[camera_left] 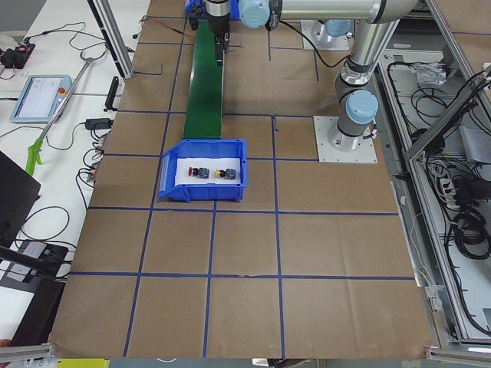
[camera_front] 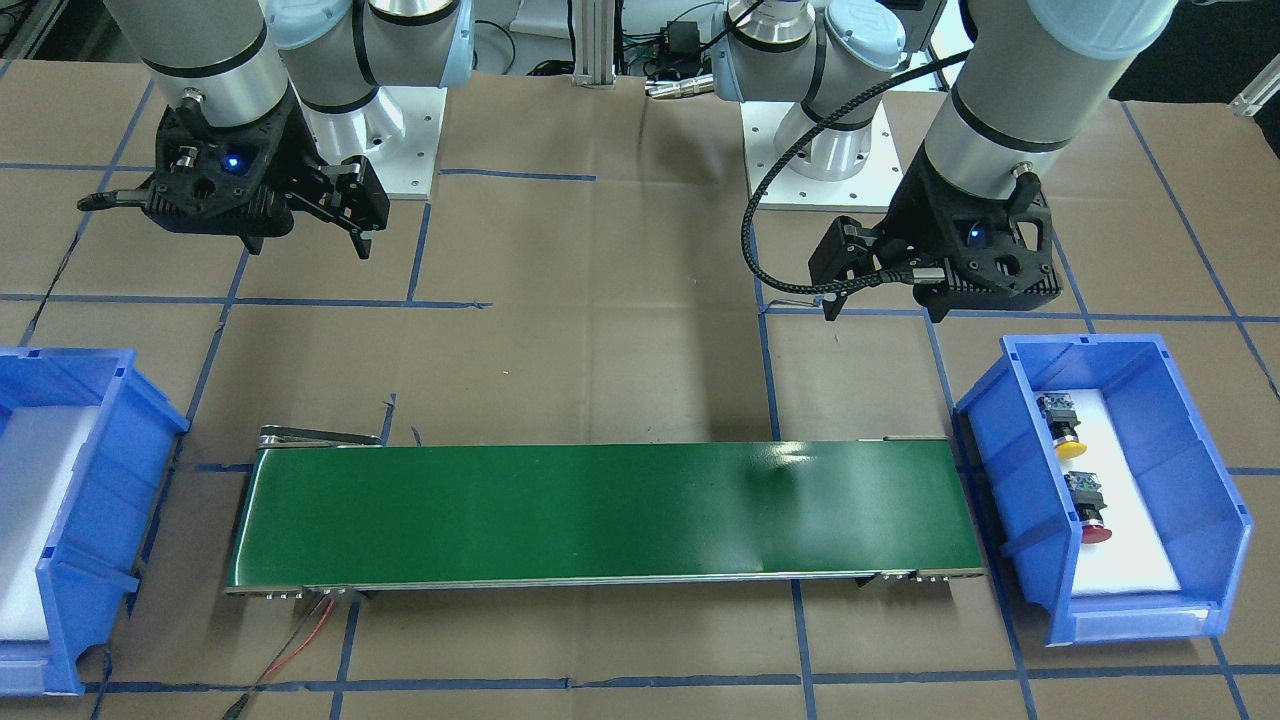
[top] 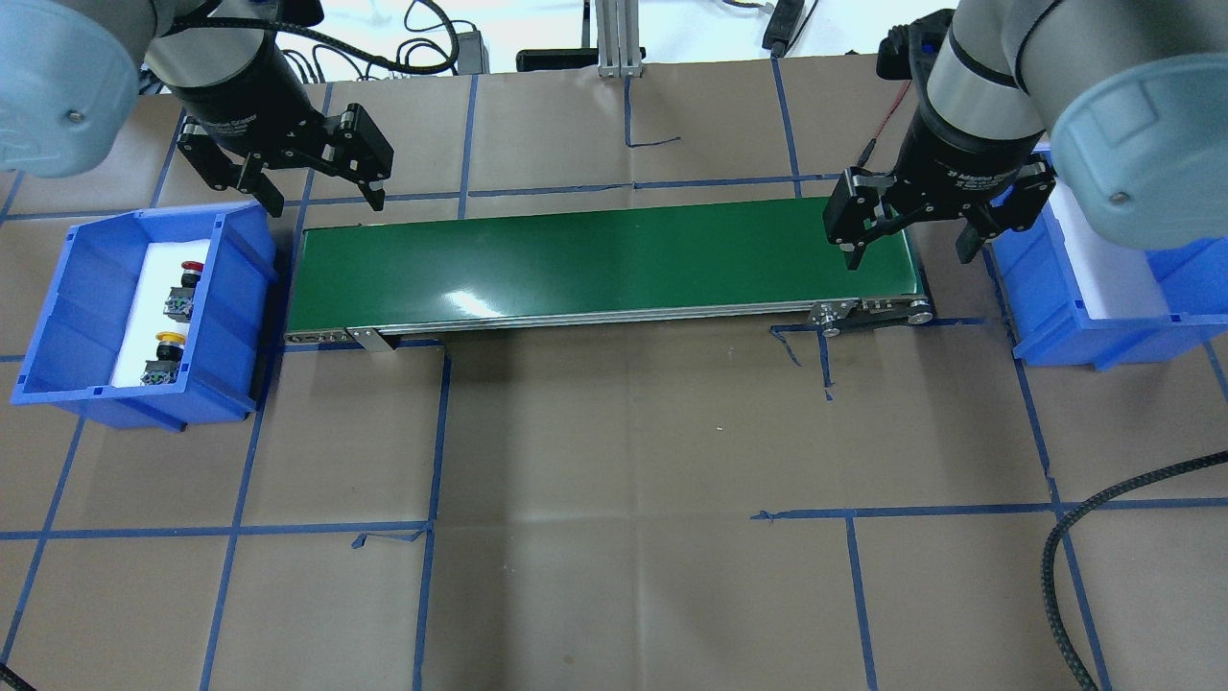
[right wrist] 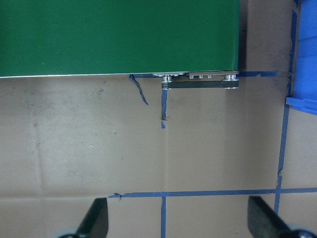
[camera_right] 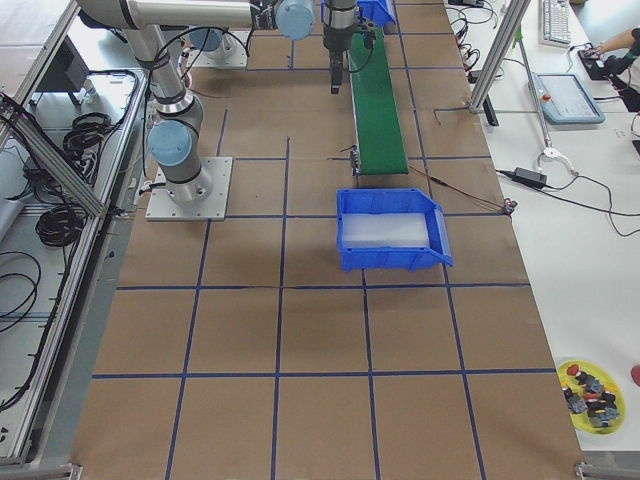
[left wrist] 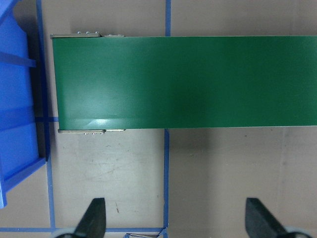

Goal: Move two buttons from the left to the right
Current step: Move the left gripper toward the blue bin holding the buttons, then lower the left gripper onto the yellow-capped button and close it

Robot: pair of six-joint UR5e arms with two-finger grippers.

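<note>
Lying on their sides on the white pad (top: 146,278) of the left bin (top: 58,317): yellow button (top: 165,357) and red button (top: 185,288). Long axis of each across the table, roughly square to the run of the belt, a little skewed. Caps pointing away from the robot's base, grey-green rear blocks toward it. Yellow nearer the robot, red farther out, in one line, close but apart.

Well apart from both, the left gripper (top: 326,200): raised in the air near the belt's left end, beside the bin rather than over the pad, touching neither button. Jaws spread wide, black fingers (left wrist: 94,218) far from each other, empty.

Likewise the right gripper (top: 909,254): raised at the belt's opposite end, next to the right bin (top: 1094,336). Jaws wide as well, fingers (right wrist: 96,218) holding nothing, brown paper and blue tape below them in the wrist view.

Between the two bins, a green conveyor belt (top: 604,264), glossy, running lengthwise from one to the other. In the right bin, blue like the first, a second white pad (camera_right: 385,232).

Under everything, a table (top: 624,432) covered in brown paper and gridded with blue tape. At its near corner in the right-side view, a yellow dish (camera_right: 590,427) with a heap of small parts, too small to tell apart.
</note>
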